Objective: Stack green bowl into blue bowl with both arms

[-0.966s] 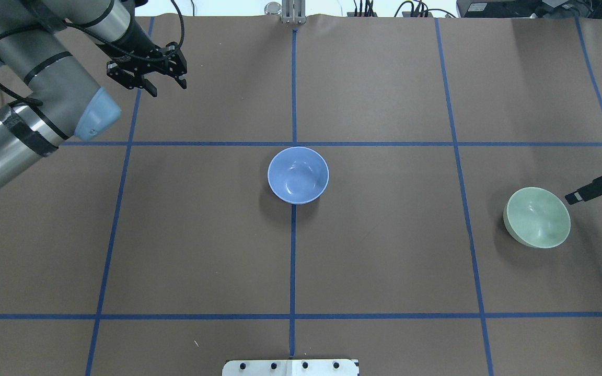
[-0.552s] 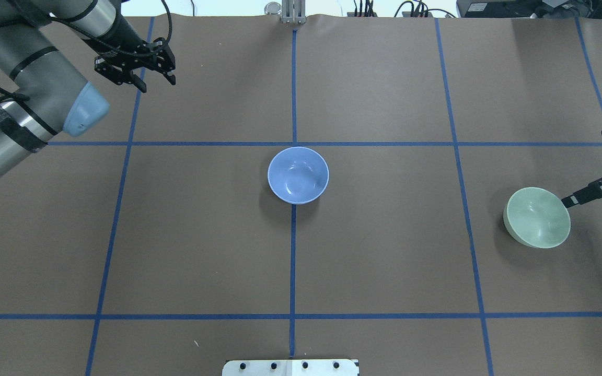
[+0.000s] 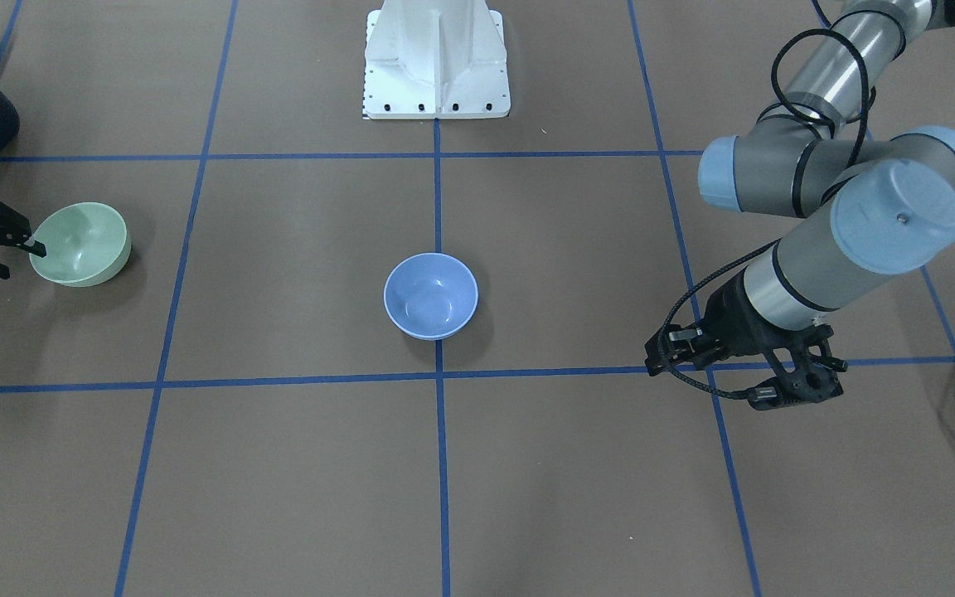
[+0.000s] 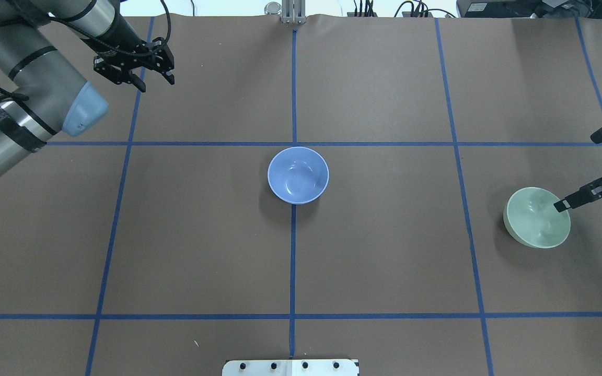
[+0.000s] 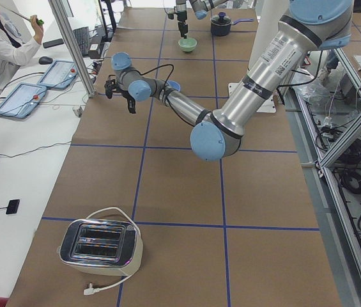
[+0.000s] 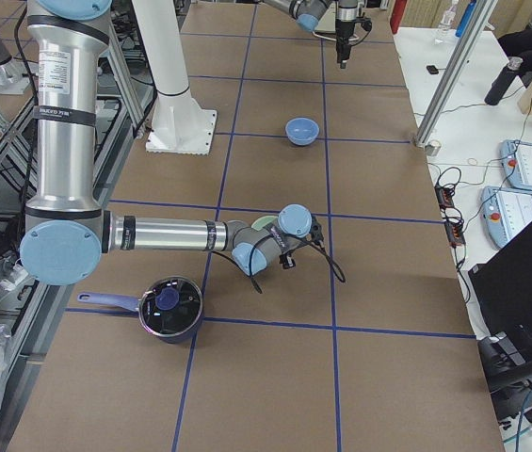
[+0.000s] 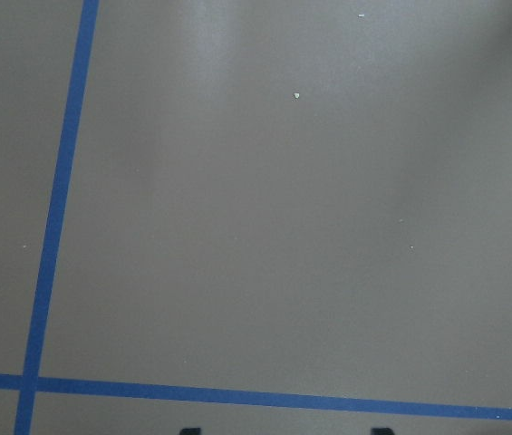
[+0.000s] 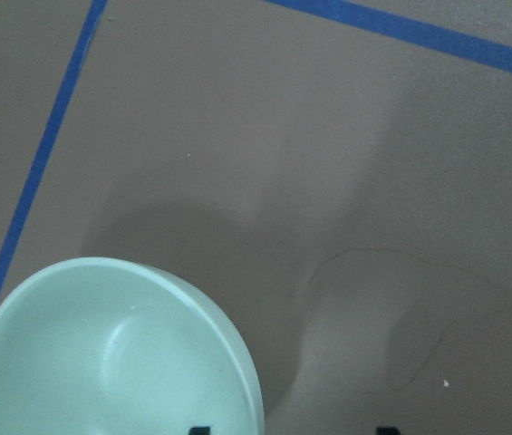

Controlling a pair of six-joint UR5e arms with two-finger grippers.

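Observation:
The pale green bowl point(image 4: 533, 219) sits upright at the table's right side, also seen in the front view point(image 3: 81, 243) and the right wrist view point(image 8: 115, 353). My right gripper point(image 4: 577, 172) is open and tilted at the bowl's right rim. One fingertip point(image 4: 559, 206) hangs over the bowl's inside and the other stays outside. The blue bowl point(image 4: 298, 175) stands upright at the table's centre point(image 3: 431, 295), untouched. My left gripper point(image 4: 156, 84) is open and holds nothing at the far-left back, well away from both bowls.
The white pedestal base point(image 3: 436, 66) stands at the robot's side of the table. A dark pot point(image 6: 167, 306) sits beside my right arm. A toaster point(image 5: 100, 246) is at the left end. A person point(image 5: 1, 45) sits beside the table. Blue tape lines grid the brown mat.
My right gripper has slid left toward the green bowl, bringing one fingertip over its rim. The left gripper drew back toward the far-left corner, then held still.

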